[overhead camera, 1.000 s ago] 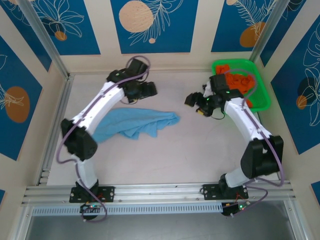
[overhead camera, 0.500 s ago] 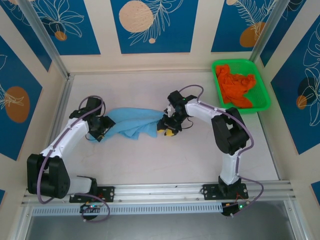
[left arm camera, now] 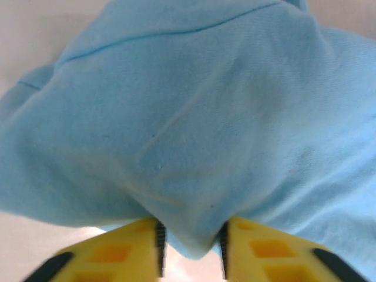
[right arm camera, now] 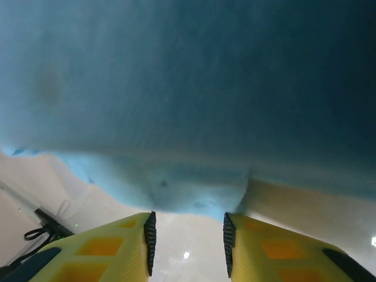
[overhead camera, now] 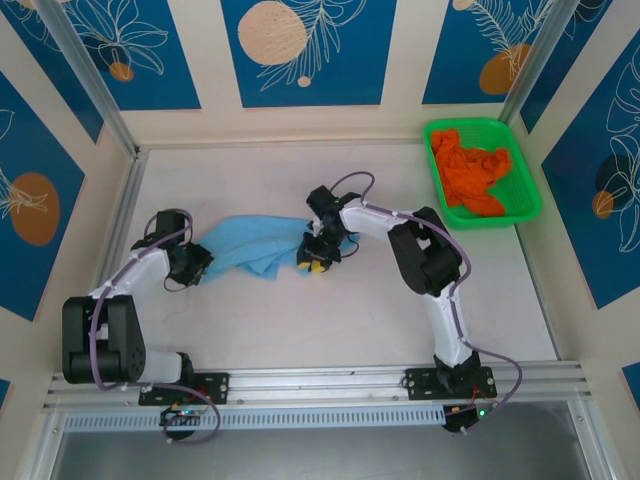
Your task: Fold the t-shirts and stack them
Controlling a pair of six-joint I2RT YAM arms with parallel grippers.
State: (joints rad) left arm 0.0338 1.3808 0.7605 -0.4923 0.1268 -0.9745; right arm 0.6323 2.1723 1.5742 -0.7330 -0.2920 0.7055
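Observation:
The light blue t-shirt lies crumpled in a long strip across the middle of the table. My left gripper sits low at its left end. In the left wrist view the blue cloth sags in a fold between the open yellow fingers of the left gripper. My right gripper is at the strip's right end. There the right gripper is open, with the shirt's edge just beyond the tips and bare table between them. The orange t-shirt lies bunched in the basket.
A green mesh basket stands at the back right corner against the wall. Metal frame rails run along the left side and the near edge. Bare table lies in front of the blue shirt.
Both arms have swung down to the blue shirt: the left one to its left end, the right one from the basket to its right end. The shirt's right end still lies where it was.

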